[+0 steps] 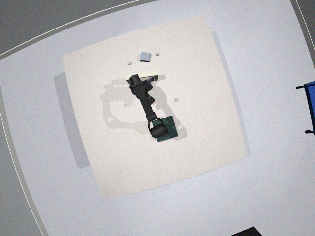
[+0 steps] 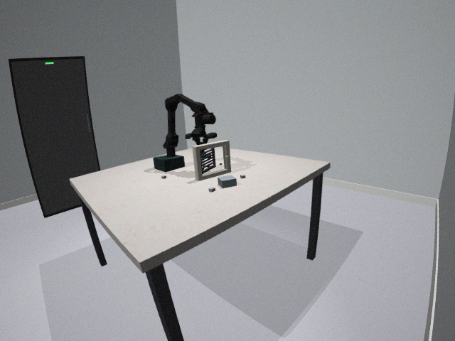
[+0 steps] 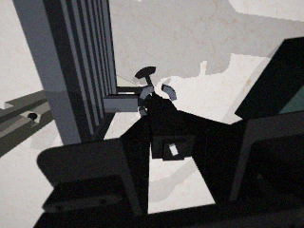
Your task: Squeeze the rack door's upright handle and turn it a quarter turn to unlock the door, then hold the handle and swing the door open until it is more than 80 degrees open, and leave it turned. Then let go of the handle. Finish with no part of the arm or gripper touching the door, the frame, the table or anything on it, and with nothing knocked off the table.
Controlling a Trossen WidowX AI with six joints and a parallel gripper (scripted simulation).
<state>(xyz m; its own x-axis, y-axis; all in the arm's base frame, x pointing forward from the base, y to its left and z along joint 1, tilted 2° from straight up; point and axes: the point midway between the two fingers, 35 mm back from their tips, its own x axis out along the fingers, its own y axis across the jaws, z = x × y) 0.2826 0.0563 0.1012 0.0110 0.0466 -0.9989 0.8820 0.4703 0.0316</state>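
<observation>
The cream rack frame [image 1: 150,73] [image 2: 197,165] [image 3: 19,111] stands upright on the table [image 1: 203,114] [image 2: 165,220]. Its slatted blue-grey door [image 1: 150,80] [image 2: 207,161] [image 3: 85,71] stands partly open, swung toward the arm's side, well short of a right angle by look. My gripper [image 2: 201,141] [image 3: 161,117] points down beside the door's free edge and is shut on the dark upright handle [image 3: 173,148]. The handle's top with a white mark shows between the fingers in the wrist view. The fingers hide most of the handle, and its turn relative to the door is hard to judge.
A blue-grey box [image 1: 145,57] [image 2: 227,180] sits beyond the frame, with small grey cubes [image 1: 129,63] [image 1: 157,54] beside it. Two more cubes [image 1: 176,100] [image 1: 124,104] lie on the arm's side. The arm's dark green base [image 1: 171,131] [image 2: 161,163] stands behind.
</observation>
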